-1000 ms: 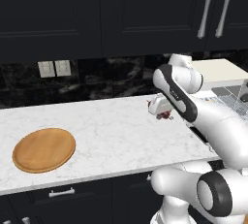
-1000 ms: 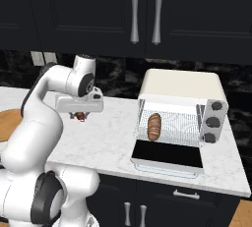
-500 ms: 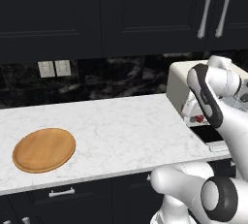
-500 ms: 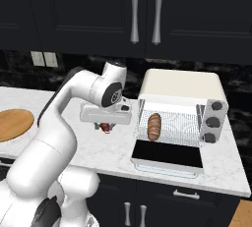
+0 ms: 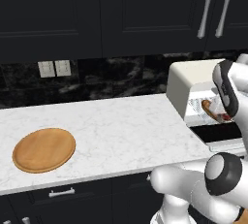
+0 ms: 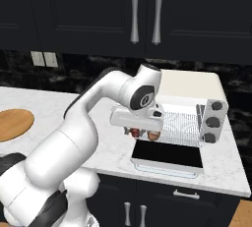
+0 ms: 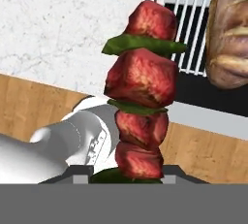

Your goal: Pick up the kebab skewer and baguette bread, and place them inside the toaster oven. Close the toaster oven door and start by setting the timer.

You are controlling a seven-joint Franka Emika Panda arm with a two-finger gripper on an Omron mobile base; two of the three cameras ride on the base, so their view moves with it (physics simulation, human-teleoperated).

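Item: my gripper point(image 6: 142, 133), clenched on the kebab skewer point(image 7: 142, 97), poised at the open mouth of the toaster oven point(image 6: 194, 89), above the near edge of its wire rack.
Item: baguette bread point(image 7: 231, 29), lying on the rack, just beside the skewer's tip.
Item: toaster oven door point(image 6: 169, 154), folded down flat over the counter point(image 5: 121, 126) edge.
Item: wooden plate point(image 5: 44, 150), well apart at the counter's left, open marble between.
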